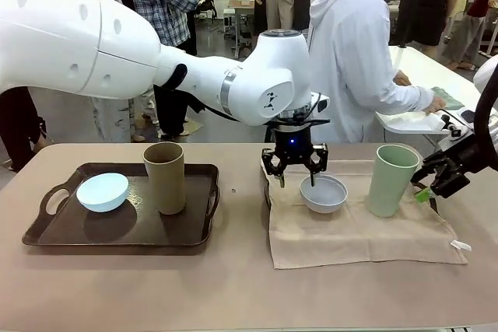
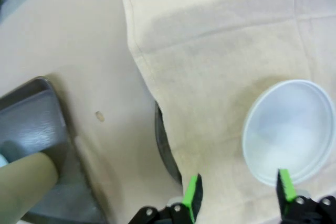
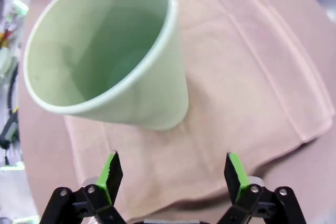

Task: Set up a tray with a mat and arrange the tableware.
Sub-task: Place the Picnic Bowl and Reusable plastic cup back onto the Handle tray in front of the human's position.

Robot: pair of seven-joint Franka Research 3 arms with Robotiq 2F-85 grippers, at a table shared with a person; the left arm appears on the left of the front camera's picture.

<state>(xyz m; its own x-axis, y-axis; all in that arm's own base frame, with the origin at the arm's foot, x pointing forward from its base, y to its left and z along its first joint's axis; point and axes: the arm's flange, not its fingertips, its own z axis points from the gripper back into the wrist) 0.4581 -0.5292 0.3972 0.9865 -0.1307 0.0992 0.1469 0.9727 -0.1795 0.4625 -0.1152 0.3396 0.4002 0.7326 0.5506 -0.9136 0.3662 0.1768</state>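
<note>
Nearest lies bare tan table (image 1: pixel 156 293), and on it the beige mat (image 1: pixel 350 239), a cloth spread flat with a small white tag (image 1: pixel 460 246) at its near right corner. A dark rim (image 2: pixel 160 145) shows from under the mat's left edge; what it belongs to cannot be told.

On the mat's middle sits the greyish white bowl (image 1: pixel 324 194), upright and empty. The left gripper (image 1: pixel 296 179) hangs over the mat's left part, just above the bowl's left rim. Its fingers are spread and clasp nothing, one green pad (image 2: pixel 284 183) right beside the rim. The left arm stretches across the table behind it and hides part of the mat's far edge.

On the mat's right part stands the light green tumbler (image 1: pixel 391 180), upright, mouth up, near the bowl but apart from it. Off the mat's right edge the right gripper (image 1: pixel 429 190) points at the tumbler with fingers wide apart, empty and not touching it.

Left of the mat, well apart, a dark brown handled tray (image 1: pixel 117 240) carries the pale blue bowl (image 1: pixel 102 192), upright, and beside it the tan-brown tumbler (image 1: pixel 165 178), upright.

Beyond the mat's far edge a person in a white hooded top (image 1: pixel 354 60) stands turned toward another table, one hand (image 1: pixel 433 103) on it.
</note>
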